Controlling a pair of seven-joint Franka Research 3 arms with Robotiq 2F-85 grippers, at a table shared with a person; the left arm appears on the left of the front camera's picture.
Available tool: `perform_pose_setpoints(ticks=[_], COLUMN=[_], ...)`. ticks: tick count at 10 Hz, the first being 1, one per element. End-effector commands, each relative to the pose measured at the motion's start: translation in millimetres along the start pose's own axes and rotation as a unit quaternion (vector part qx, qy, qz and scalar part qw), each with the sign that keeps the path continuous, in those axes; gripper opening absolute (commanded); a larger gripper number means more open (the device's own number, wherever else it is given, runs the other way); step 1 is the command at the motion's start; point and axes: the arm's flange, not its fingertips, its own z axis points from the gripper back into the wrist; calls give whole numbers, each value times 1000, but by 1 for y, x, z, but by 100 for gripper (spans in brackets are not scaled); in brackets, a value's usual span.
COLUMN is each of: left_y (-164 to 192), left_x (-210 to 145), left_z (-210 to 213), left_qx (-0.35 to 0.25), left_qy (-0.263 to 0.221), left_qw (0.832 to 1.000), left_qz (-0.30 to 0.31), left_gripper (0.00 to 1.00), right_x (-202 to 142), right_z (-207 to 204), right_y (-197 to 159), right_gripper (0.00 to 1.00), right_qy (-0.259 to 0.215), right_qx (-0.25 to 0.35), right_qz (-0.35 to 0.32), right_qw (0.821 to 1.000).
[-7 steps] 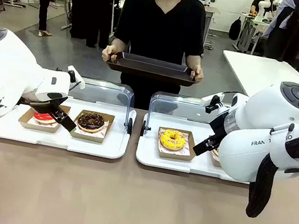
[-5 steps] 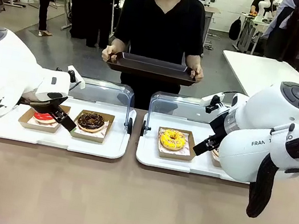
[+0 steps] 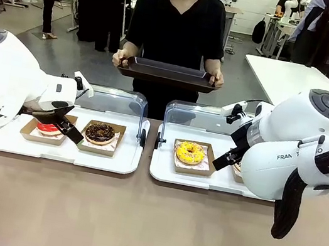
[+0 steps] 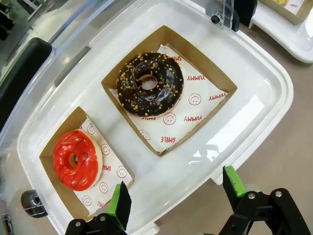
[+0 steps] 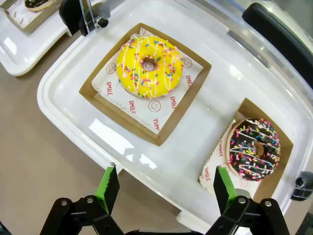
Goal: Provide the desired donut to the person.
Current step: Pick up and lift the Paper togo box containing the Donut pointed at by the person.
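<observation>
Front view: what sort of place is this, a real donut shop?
Probably a robotics lab staged as a donut counter, not a shop. Robot arms hang over boxed donuts on white trays, a person waits holding a dark tray, and a white work table stands behind.

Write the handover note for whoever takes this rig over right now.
The left hand is open and empty, hovering over the left white tray with the red donut and chocolate nut donut.
The right hand is open and empty over the right white tray with the yellow donut and sprinkled chocolate donut.
The person holds a dark tray at the far side.
Done: nothing grasped; all four donuts sit boxed.
Left: the wanted donut can't be told; pick it and deliver.
</observation>
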Motion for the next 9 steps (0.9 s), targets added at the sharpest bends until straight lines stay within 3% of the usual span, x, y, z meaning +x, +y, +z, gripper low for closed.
perform_pose_setpoints(ticks=[1, 7, 8, 9], left_y=[0, 0, 8, 11], left_x=[0, 0, 26, 39], left_z=[0, 0, 26, 47], left_qx=[0, 0, -20, -43], left_qy=[0, 0, 56, 71], left_qw=[1000, 1000, 998, 996], left_qz=[0, 0, -33, -21], left_gripper=[100, 100, 100, 100], right_x=[0, 0, 29, 45], right_z=[0, 0, 25, 53], right_y=[0, 0, -11, -17], right_gripper=[100, 100, 100, 100], right_qy=[0, 0, 22, 37], right_qx=[0, 0, -4, 4], right_qz=[0, 0, -47, -52], right_qw=[1000, 1000, 999, 998])
